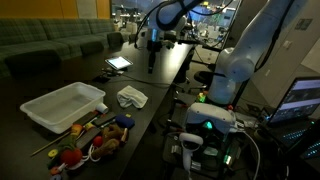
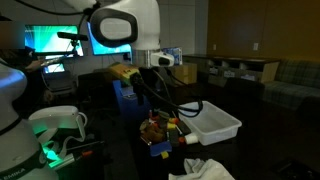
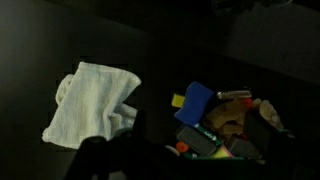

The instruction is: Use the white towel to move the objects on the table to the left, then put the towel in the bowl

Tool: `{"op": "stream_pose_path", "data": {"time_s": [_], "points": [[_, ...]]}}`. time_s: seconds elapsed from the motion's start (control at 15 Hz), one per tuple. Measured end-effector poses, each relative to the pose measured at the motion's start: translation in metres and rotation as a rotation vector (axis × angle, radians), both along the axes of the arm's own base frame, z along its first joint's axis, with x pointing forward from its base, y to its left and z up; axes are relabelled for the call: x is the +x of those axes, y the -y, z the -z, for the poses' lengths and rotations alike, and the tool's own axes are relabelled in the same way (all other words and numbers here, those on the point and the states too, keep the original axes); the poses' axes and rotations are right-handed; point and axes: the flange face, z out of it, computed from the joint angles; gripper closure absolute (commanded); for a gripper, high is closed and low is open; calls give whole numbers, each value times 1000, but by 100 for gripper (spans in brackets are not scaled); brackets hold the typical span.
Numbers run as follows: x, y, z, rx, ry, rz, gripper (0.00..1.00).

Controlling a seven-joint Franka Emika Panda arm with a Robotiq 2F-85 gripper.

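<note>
My gripper (image 1: 152, 62) hangs wide open, empty. Towel (image 3: 92, 102) lies on the table (image 1: 155, 85) near the toys (image 3: 225, 120). I'd move sideways over the towel while going down and pinch its bunched middle.

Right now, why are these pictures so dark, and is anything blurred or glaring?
Wrist view: dim and soft, only the white towel stands out; in an exterior view the tablet glows; in an exterior view a teal monitor glares.
</note>
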Motion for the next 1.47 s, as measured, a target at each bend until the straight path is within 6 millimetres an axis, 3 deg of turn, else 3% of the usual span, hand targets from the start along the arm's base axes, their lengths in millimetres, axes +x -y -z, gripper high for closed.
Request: {"op": "stream_pose_path", "data": {"time_s": [0.47, 0.93, 1.2, 1.47], "points": [[49, -4, 113, -86, 24, -30, 0], [98, 34, 202, -141, 63, 101, 0], [120, 57, 242, -152, 43, 163, 0], [139, 79, 267, -145, 44, 208, 0]]}}
